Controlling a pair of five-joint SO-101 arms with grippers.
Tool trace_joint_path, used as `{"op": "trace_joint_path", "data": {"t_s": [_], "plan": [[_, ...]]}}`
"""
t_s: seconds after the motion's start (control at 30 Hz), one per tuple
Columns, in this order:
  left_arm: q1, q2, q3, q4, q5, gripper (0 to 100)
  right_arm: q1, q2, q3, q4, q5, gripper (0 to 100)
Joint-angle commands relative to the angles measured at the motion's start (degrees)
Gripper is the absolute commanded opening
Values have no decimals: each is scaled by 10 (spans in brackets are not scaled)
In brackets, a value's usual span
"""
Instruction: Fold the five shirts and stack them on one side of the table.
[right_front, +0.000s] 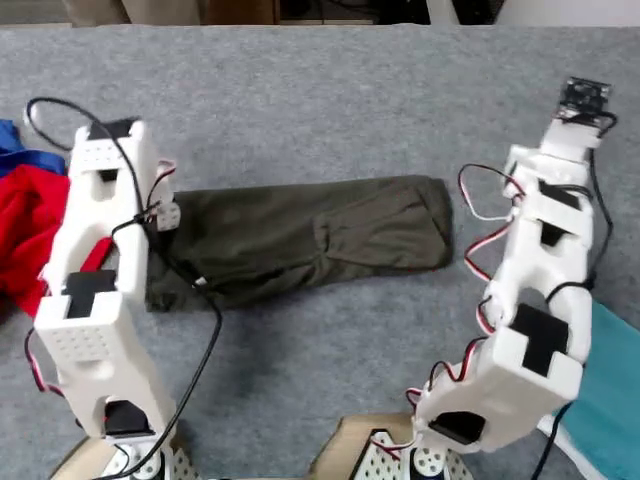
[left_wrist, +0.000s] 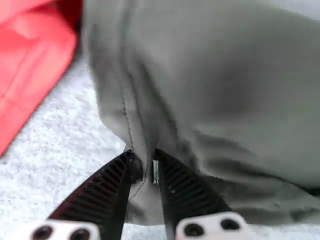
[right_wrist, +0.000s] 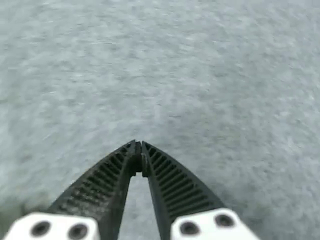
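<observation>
The olive shirt (right_front: 300, 235) lies in a long, folded strip across the middle of the grey table (right_front: 330, 90). Its left end passes under the left arm (right_front: 95, 280), which hides that end in the high view. In the left wrist view, the left gripper (left_wrist: 144, 167) has its ribbed fingers (left_wrist: 112, 185) drawn close on a stitched fold at the shirt's edge, pinching the cloth between their tips. The rest of the shirt behind the pinch is blurred. The red shirt (right_front: 30, 230) lies crumpled just beside the olive one at the table's left side, partly covered by the left arm. Above it, a blue cloth (right_front: 10, 150) is cut off by the frame edge, so its shape cannot be made out. The right gripper (right_wrist: 138, 150) is pressed together with nothing between its tips, over bare grey table. The right arm (right_front: 540, 290) stands close to the olive shirt's right end. A teal cloth (right_front: 610, 400) shows past that arm, half hidden by it and cut off at the frame's corner.
</observation>
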Motion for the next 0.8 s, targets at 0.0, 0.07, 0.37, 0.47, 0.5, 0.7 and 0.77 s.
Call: {"op": "trace_joint_path", "data": {"t_s": [0.0, 0.07, 0.37, 0.47, 0.5, 0.7, 0.77], "plan": [[56, -5, -105, 68, -1, 19, 34, 13, -40, -21, -11, 5], [93, -2, -149, 97, 0, 19, 50, 29, -58, -21, -12, 5], [267, 0, -231, 96, 45, 22, 89, 73, -124, 12, -13, 5], [321, 0, -273, 87, 45, 23, 91, 86, -141, 21, -13, 5], [335, 0, -284, 74, 45, 23, 91, 88, -145, 25, -13, 5], [399, 43, -331, 3, 83, 23, 92, 92, -156, 40, -13, 5], [413, 68, -351, -18, 90, 23, 92, 92, -156, 40, -13, 5]]}}
